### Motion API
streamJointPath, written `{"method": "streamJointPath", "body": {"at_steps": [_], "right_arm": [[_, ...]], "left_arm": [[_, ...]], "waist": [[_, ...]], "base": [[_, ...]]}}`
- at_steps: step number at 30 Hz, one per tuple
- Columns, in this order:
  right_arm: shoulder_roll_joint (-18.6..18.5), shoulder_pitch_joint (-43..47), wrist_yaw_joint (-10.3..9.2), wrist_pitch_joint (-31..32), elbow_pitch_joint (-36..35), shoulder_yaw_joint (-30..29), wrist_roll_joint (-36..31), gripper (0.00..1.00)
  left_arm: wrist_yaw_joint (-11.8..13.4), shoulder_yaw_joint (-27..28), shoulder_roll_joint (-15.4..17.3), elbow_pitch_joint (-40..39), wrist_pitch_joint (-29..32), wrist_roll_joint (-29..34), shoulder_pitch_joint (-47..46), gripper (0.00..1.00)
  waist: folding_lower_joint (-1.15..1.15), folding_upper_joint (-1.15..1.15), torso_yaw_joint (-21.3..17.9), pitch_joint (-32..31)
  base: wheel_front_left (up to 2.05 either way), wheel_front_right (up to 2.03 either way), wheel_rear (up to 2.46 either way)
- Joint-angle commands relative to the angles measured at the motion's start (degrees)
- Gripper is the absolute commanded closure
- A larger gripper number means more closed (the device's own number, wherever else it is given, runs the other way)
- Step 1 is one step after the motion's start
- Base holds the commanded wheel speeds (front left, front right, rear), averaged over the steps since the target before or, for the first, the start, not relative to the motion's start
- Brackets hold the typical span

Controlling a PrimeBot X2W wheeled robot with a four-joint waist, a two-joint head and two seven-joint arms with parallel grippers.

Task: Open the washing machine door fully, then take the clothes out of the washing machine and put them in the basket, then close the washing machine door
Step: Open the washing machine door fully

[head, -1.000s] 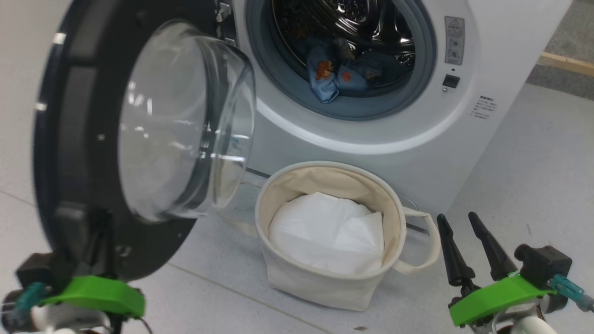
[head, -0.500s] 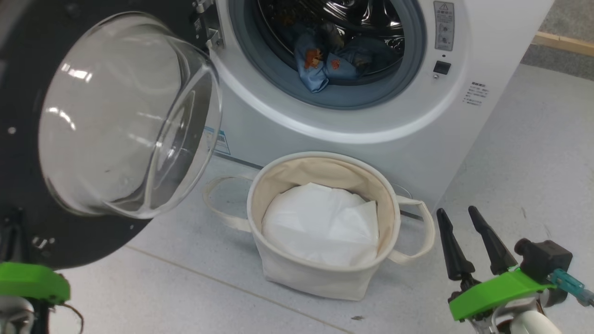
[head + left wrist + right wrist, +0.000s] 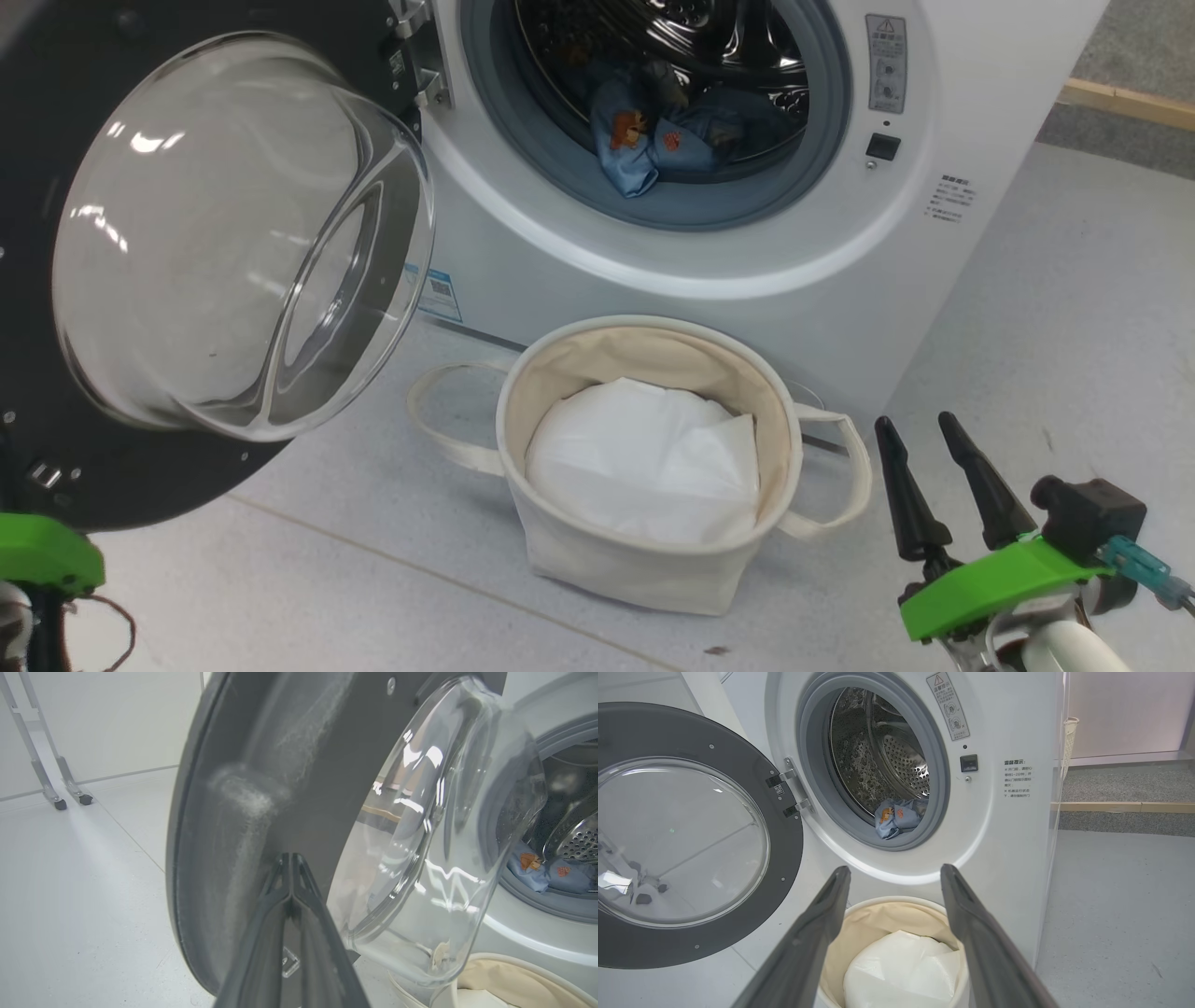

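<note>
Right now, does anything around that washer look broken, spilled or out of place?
Nothing looks broken or spilled. One of the clothes droops onto the grey rubber ring instead of lying inside, and the washing machine door hangs open.

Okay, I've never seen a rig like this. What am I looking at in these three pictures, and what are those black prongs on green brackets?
It is a two-armed robot emptying a washing machine. The picture with both green brackets comes from a head camera; the other two come from wrist cameras looking along each gripper's fingers. The black prongs are those fingers. The right gripper is open and empty. The left gripper is shut, its tips by the black rim of the washing machine door, which stands open. Light-blue printed clothes lie in the drum. On the floor sits a cream canvas basket holding only a white liner.
</note>
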Motion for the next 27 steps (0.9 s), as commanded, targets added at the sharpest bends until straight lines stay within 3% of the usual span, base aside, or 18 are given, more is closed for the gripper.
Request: {"method": "streamJointPath", "body": {"at_steps": [1,2,3,15,27], "right_arm": [[-0.21,-1.23,0.06,-0.77,-1.55,0.58,0.30,0.00],[-0.13,-1.09,0.06,-0.77,-1.52,0.55,0.38,0.00],[-0.07,-1.00,0.06,-0.77,-1.50,0.54,0.43,0.00],[0.00,-0.74,0.06,-0.77,-1.71,0.41,0.52,0.00],[-0.26,-0.42,0.06,-0.76,-1.92,0.01,0.72,0.00]], "left_arm": [[-0.56,1.17,2.00,-2.76,-0.71,-0.38,-1.95,1.00],[-1.01,0.66,1.60,-3.55,-0.78,-0.47,-1.61,0.68],[-1.49,0.19,1.24,-4.44,-0.89,-0.57,-1.22,0.00],[-4.57,-7.05,-3.61,-16.39,0.06,-0.32,2.82,0.00],[-5.45,-11.71,-6.43,-19.93,0.19,-0.20,5.38,0.00]], "waist": [[-0.01,0.00,0.23,-0.40],[-0.01,0.00,0.33,-0.60],[-0.01,0.00,0.41,-0.73],[-0.01,0.00,-0.04,-2.06],[-0.01,0.00,-8.52,-3.79]], "base": [[0.00,0.00,0.00],[0.00,0.00,0.00],[0.00,0.00,0.00],[0.00,0.00,0.00],[0.00,0.00,0.00]]}}
